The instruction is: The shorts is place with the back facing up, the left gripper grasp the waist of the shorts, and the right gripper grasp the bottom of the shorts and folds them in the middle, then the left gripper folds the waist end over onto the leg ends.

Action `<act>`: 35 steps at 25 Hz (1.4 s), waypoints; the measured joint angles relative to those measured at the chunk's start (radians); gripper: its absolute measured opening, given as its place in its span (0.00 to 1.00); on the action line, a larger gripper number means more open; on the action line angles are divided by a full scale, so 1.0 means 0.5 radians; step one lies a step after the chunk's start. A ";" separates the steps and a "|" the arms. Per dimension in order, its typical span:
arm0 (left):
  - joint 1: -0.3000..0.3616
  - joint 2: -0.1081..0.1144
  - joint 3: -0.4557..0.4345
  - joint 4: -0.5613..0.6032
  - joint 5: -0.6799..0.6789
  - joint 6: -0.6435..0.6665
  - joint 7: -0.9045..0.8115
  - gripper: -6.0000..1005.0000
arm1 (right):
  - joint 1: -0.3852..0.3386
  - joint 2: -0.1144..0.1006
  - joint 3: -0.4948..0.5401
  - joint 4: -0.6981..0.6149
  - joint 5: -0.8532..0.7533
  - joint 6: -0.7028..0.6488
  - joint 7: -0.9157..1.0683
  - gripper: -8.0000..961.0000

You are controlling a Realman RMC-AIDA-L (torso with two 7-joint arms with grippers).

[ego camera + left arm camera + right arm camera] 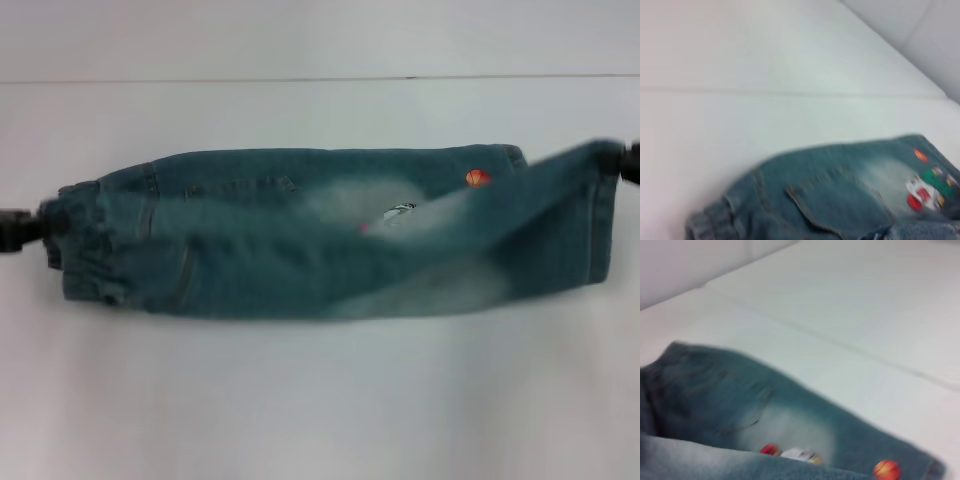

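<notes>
Shorts (300,235) stretched mid-table (320,400) between left gripper (15,232) at waist (85,245), right gripper (630,160) at lifted hem (600,215), jaws unclear; hem slip likely, grip looking thin.

The left gripper (30,228) sits at the far left edge of the head view, lower than the right gripper (628,160) at the far right edge. Only a dark tip of each shows. Both arms are spread wide apart.
</notes>
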 joint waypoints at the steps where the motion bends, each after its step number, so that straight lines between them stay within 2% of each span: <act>1: -0.010 -0.001 0.007 -0.017 -0.011 -0.049 -0.001 0.07 | 0.017 0.005 0.001 0.024 0.001 0.053 0.009 0.03; 5: -0.065 -0.015 0.039 -0.122 -0.014 -0.242 0.016 0.07 | 0.095 0.011 -0.017 0.175 0.007 0.354 0.050 0.03; 10: -0.126 -0.014 0.118 -0.256 -0.018 -0.479 0.023 0.07 | 0.137 -0.010 -0.035 0.311 0.021 0.541 0.052 0.03; 17: -0.187 -0.020 0.156 -0.315 -0.022 -0.699 0.023 0.07 | 0.161 0.004 -0.165 0.431 0.015 0.860 0.072 0.03; 23: -0.199 -0.021 0.218 -0.336 -0.022 -0.846 0.023 0.07 | 0.191 0.008 -0.195 0.513 0.022 1.006 0.064 0.03; 31: -0.187 -0.049 0.309 -0.324 -0.018 -1.000 0.038 0.07 | 0.227 0.001 -0.321 0.647 -0.031 1.212 0.105 0.19; 35: -0.179 -0.049 0.311 -0.314 -0.021 -1.050 0.049 0.22 | 0.225 0.002 -0.329 0.652 -0.031 1.244 0.107 0.28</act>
